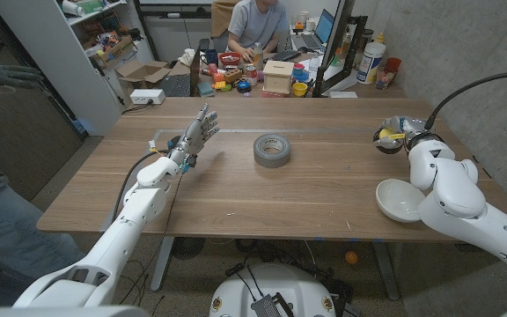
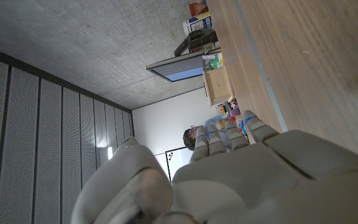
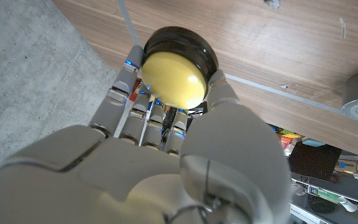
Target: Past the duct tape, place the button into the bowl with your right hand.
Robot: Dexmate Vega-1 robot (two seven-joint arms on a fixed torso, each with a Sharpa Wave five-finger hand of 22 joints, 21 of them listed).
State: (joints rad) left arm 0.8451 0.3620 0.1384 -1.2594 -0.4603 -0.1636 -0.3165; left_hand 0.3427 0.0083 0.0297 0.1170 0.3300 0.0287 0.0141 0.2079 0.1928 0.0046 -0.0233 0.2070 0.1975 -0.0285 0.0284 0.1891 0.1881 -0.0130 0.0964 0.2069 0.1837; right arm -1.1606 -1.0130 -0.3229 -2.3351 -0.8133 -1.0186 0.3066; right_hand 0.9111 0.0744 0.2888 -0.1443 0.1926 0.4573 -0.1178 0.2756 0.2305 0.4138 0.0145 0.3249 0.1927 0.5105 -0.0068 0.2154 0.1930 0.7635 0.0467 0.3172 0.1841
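Right hand [image 3: 166,124] grips unlabelled, seemingly yellow-domed button [image 3: 171,76].

1. A wooden table [image 1: 236,198] spans the middle of the head view.
2. Behind the table's far edge, a person [image 1: 255,26] sits at a cluttered desk [image 1: 262,75] with a small wooden box [image 1: 277,76] on it.
3. A laptop [image 1: 313,33] stands open on that desk, beside the person.
4. A brown cardboard box [image 1: 147,97] lies on the floor past the table's far left corner.
5. A small orange object, perhaps a ball [image 1: 351,258], lies on the floor under the table's near edge.
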